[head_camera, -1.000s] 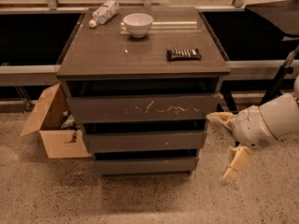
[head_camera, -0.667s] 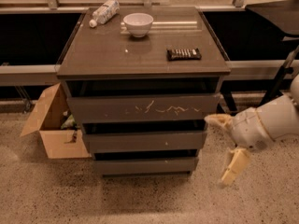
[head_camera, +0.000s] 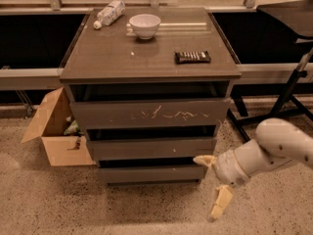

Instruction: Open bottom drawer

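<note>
Your claw (head_camera: 213,181) hangs low at the cabinet's right front corner, spread wide and holding nothing. Its upper finger (head_camera: 204,160) lies at the right end of the bottom drawer (head_camera: 146,174), level with that front's top edge; you cannot tell whether it touches. The lower finger (head_camera: 221,202) points down over the speckled floor (head_camera: 146,214).

The bottom drawer sits just left of the claw, its front about flush with the cabinet. Above it come the middle drawer (head_camera: 151,148) and the scratched top drawer (head_camera: 146,114). Higher up, the worktop (head_camera: 122,58) carries a white bowl (head_camera: 145,25), a toppled bottle (head_camera: 109,13) and a dark bar (head_camera: 192,57). Far left of the claw stands an open cardboard box (head_camera: 51,133).
</note>
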You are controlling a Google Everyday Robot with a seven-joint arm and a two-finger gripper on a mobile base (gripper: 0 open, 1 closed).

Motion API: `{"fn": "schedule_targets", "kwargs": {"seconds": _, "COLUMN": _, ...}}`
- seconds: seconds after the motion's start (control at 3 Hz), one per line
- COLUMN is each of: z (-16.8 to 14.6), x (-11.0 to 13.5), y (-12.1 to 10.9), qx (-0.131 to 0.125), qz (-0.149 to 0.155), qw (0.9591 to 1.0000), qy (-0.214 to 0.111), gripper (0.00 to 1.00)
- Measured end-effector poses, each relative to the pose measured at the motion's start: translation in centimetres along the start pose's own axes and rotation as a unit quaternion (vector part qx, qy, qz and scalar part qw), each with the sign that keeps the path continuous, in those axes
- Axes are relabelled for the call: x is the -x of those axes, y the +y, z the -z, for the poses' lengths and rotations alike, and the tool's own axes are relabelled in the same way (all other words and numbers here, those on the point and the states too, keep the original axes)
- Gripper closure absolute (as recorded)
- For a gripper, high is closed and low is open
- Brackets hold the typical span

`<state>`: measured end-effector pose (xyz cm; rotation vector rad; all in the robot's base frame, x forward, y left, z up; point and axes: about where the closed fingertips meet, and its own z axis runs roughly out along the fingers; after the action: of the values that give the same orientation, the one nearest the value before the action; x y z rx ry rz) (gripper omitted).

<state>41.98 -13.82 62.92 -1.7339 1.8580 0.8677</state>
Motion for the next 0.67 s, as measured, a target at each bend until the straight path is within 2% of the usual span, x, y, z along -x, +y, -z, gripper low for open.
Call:
{"fn": "schedule_targets", "kwargs": {"seconds": 0.33, "z": -5.7, "x": -4.3, "y": -0.1, "qx": 0.028, "qz": -0.016, "qw": 0.9995, "qy": 0.001, "gripper": 0.0}}
{"fn": "schedule_targets", "kwargs": {"seconds": 0.67, "z": -11.4, "x": -9.4, "y": -1.2, "qx": 0.044, "qz": -0.035, "qw": 0.9979, "qy": 0.034, "gripper": 0.0}}
